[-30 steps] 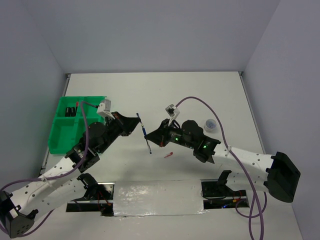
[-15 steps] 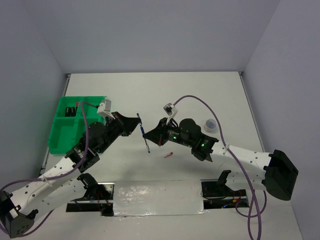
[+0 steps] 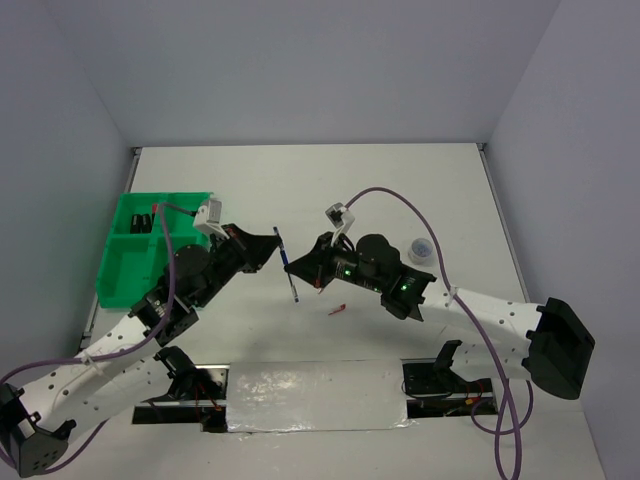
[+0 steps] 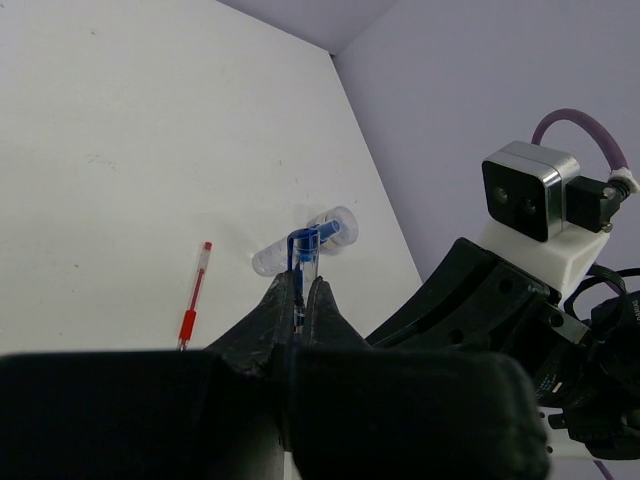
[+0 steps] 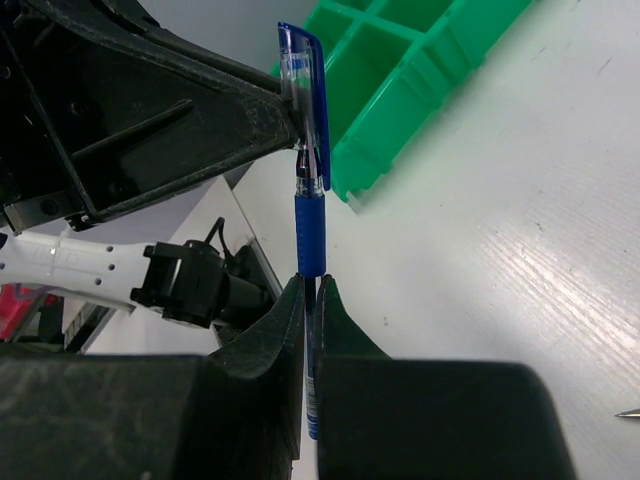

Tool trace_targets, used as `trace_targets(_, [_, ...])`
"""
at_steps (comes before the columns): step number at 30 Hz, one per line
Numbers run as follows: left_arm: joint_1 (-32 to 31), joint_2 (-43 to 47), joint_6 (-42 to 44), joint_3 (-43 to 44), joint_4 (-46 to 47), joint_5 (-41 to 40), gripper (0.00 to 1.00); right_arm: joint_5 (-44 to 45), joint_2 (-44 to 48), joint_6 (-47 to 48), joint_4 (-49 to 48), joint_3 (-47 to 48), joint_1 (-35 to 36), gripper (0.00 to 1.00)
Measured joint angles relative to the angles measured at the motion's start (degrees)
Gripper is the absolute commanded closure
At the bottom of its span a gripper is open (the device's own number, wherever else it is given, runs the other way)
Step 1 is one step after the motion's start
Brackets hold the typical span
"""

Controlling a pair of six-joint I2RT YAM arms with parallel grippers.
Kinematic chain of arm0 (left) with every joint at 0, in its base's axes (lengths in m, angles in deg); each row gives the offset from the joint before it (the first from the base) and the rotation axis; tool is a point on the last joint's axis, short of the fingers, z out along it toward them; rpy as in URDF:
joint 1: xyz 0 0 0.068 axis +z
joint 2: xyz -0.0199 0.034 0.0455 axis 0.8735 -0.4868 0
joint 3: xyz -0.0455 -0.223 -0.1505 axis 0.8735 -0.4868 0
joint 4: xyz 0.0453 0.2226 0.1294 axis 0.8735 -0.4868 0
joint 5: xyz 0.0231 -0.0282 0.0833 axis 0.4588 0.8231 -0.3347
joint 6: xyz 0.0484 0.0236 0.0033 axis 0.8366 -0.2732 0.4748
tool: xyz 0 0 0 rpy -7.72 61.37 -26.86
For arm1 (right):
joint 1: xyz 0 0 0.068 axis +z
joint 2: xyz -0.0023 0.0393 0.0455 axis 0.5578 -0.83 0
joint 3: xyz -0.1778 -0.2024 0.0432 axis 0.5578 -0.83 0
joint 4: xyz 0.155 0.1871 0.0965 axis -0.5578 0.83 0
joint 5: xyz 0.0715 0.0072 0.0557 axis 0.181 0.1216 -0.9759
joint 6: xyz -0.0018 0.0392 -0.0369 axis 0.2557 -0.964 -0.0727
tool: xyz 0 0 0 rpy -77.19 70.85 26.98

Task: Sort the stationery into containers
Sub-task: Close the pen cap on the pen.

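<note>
This looks like a robotics lab test cell. A bare white table (image 3: 330, 185) is boxed in by plain pale walls (image 3: 300, 70) along its far edge and both sides. The left arm (image 3: 105, 348) and right arm (image 3: 495, 318) are bolted at the table's near edge. They carry purple cables (image 4: 570, 118) and a wrist camera module (image 4: 527, 192). A green divided tray (image 3: 120, 268) sits at the table's left edge.

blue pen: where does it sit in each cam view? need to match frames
Top external: blue pen mid-table, slanted, bridging the two claws.
Left wrist: pen seen end-on, lower centre, at the tips of the left claw.
Right wrist: pen upright at centre, rising out of the right claw.
Shared landmark: the left claw, clamped on the pen's cap end, shows in all three.
</note>
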Motion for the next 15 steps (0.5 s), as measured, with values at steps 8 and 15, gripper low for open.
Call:
trace_targets(8, [0.0,0.46,0.0,-0.02,-0.09,0.79,1.0,0.68,0.02,0.57,0.2,1.07,0.0,1.0])
trace_targets(15, [0.02,1.88,-0.2,-1.49,0.55,1.81,1.0,0.59,-0.02,2.69,2.27,2.45,0.0,1.0])
